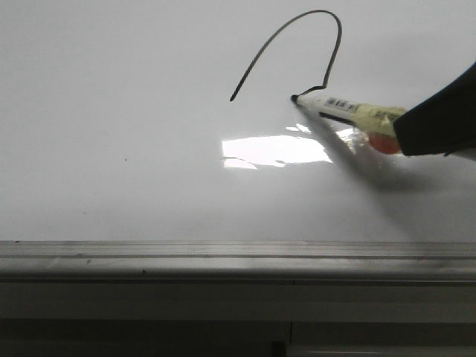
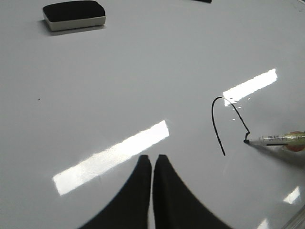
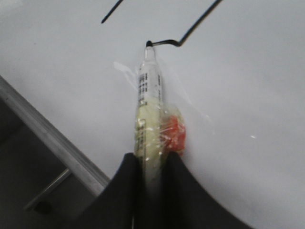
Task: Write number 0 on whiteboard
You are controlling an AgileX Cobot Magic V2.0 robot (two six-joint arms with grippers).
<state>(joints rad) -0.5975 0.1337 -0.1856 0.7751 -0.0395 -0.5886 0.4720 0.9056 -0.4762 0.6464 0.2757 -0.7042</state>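
The whiteboard [image 1: 111,171] fills the front view, with its grey metal rail [image 1: 223,256] along the near edge. A thin black line of the number 0 [image 1: 312,15] arcs up from the left and down to the marker tip; it is an open curve. It also shows in the left wrist view [image 2: 217,124] and the right wrist view [image 3: 195,24]. My right gripper [image 3: 151,160] is shut on the marker [image 3: 148,109], a white and yellowish pen with an orange wrap, its tip on the board [image 1: 294,97]. My left gripper [image 2: 152,160] is shut and empty above the board.
A black and white eraser [image 2: 74,14] lies on the board far from the drawing. Bright glare patches [image 1: 275,150] lie on the board near the marker. The rail [image 3: 52,138] and a dark drop beyond it show beside the right gripper.
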